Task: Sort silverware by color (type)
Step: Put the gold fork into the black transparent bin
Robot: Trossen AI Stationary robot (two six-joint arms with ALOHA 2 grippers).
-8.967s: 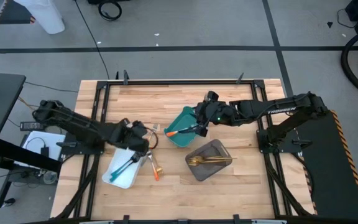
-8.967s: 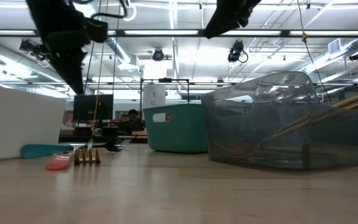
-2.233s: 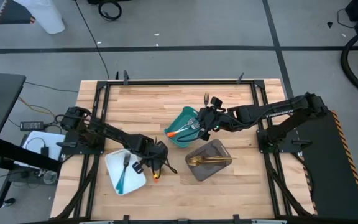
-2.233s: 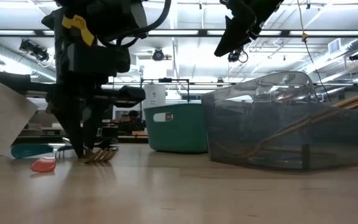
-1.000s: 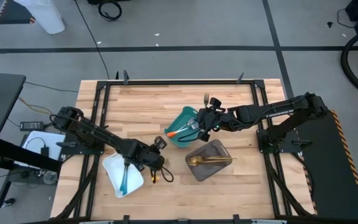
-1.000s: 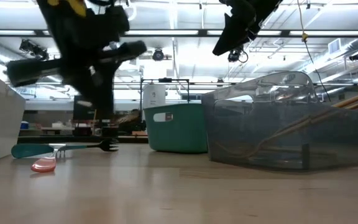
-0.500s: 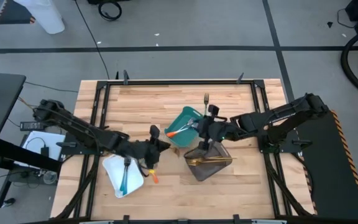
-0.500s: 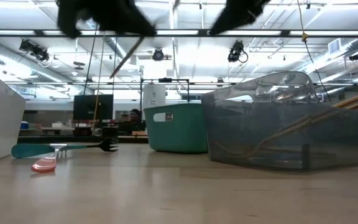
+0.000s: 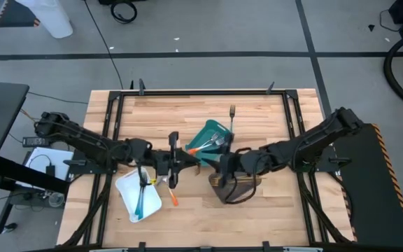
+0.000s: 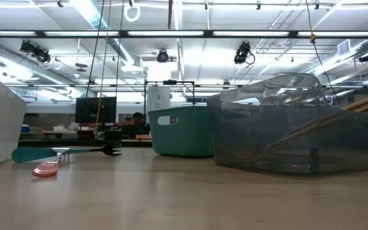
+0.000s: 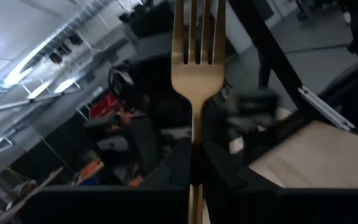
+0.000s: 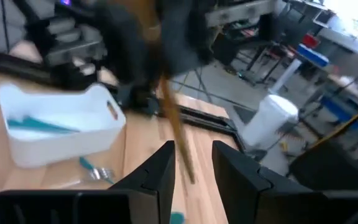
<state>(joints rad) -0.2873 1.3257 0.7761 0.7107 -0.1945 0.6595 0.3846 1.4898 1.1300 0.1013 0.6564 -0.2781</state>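
Note:
My left gripper hangs over the table's middle, shut on a gold fork that points toward my right gripper. My right gripper is open just left of the grey tray, and the fork's blurred free end reaches in between its fingers. On the table lie a teal-handled fork, an orange utensil and a silver fork. My left gripper pinches the gold fork's handle between its two fingers, which lie along it and point about level toward the table's right. The fork is lifted clear, tines away from the gripper. My right gripper: whether it touches the fork cannot be told.
The white tray with a teal utensil stands at the near left. The teal tray holds orange-handled pieces, and gold ones lie in the grey tray. The table's metal frame runs along the far edge.
My left gripper has risen from the table beside the white tray with the gold fork and tipped from pointing down to about level, toward the right. My right gripper has gone from over the teal tray toward the near edge and the left gripper.

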